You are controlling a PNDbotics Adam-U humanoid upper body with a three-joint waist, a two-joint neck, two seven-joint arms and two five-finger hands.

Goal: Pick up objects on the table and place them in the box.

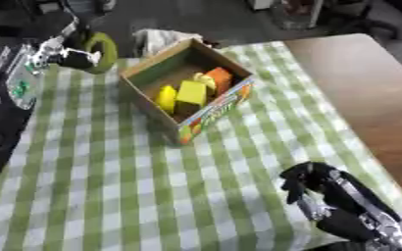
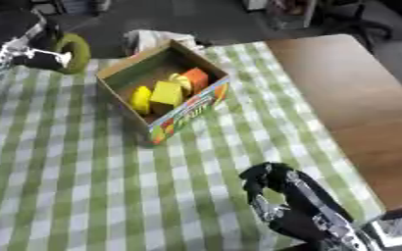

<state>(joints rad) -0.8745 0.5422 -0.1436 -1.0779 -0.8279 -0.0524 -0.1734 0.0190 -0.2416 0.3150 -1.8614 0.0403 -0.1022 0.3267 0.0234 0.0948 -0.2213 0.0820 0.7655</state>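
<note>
The left hand (image 1: 71, 51), fingers curled round a green ring-shaped object (image 1: 107, 51), holds it just left of the cardboard box (image 1: 196, 88); it looks light, rigid. The right hand (image 1: 312, 184) hangs curled, empty, above the counter (image 1: 110, 186).

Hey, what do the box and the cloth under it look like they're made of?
The box looks like cardboard: plain matte brown inner walls and thin, straight-cut edges, with a colourful print on the outer side. The cloth looks like woven fabric or possibly a wipeable vinyl; its green and white check is flat and mostly matte, and the pictures don't settle which.
</note>
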